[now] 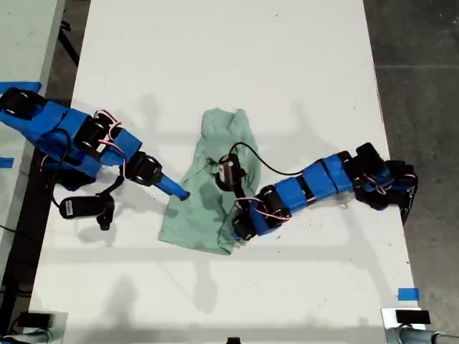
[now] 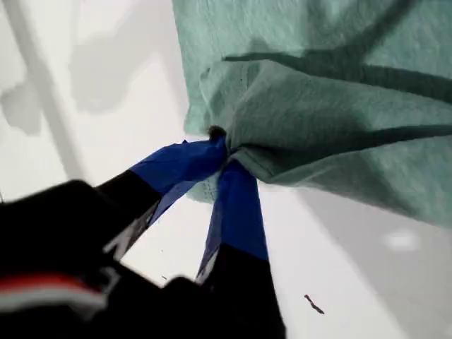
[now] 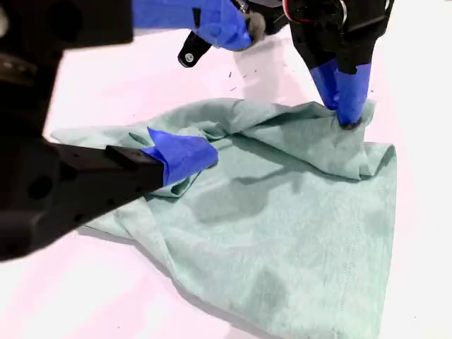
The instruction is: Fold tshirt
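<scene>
Cloth bunches between the blue tips of my first gripper (image 2: pixel 224 152), which we see clamped on an edge of the mint-green tshirt (image 1: pixel 208 193). We see the tshirt lying crumpled mid-counter (image 1: pixel 215 57). My second gripper (image 3: pixel 187 155) hangs above the counter; its jaws are apart.

Both arms (image 1: pixel 72 136) are built from bright blue printed shells joined by black servo blocks, with thin red, white and black wires looping at the joints. My first hand (image 2: pixel 224 152) has 2 black fingers whose tips are wrapped in blue tape (the tape is slightly creased). My second hand (image 3: pixel 185 155) carries the same blue tape on a black finger.
</scene>
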